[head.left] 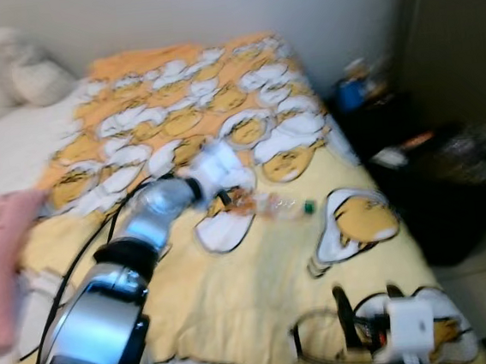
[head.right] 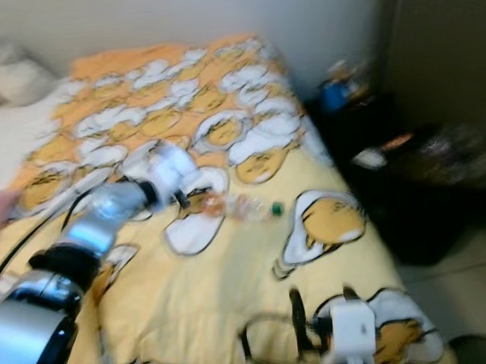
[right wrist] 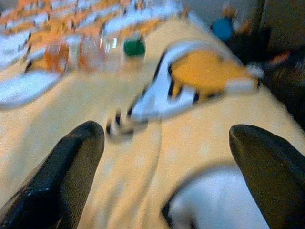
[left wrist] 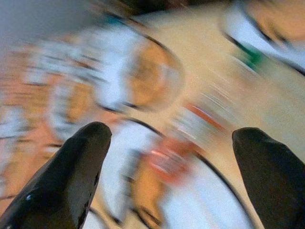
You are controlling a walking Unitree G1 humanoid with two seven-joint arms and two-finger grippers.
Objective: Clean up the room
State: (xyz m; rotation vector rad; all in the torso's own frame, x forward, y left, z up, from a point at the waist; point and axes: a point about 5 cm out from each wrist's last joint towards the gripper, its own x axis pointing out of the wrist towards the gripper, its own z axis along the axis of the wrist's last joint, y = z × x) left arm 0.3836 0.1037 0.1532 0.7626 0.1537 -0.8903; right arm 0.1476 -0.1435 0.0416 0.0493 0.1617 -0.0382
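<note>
Left eye view, blurred: your left end effector [head.left: 225,171] reaches out over the bed [head.left: 261,275], which is covered with a yellow blanket printed with white-and-orange egg cartoons. A clear plastic bottle [head.left: 275,205] with a green cap lies on its side on the blanket, just beside that end effector. In the left wrist view, the two black fingers [left wrist: 66,176] stand spread apart, with the bottle's orange label [left wrist: 167,160] showing between them, blurred and not gripped. Your right end effector [head.left: 364,321] hovers low over the near part of the bed; its right wrist view shows its fingers [right wrist: 62,176] spread too, holding nothing, with the bottle farther off. A pink cloth [head.left: 1,265] lies at the bed's left edge, and dark clutter [head.left: 431,172] stands on the floor to the right.
</note>
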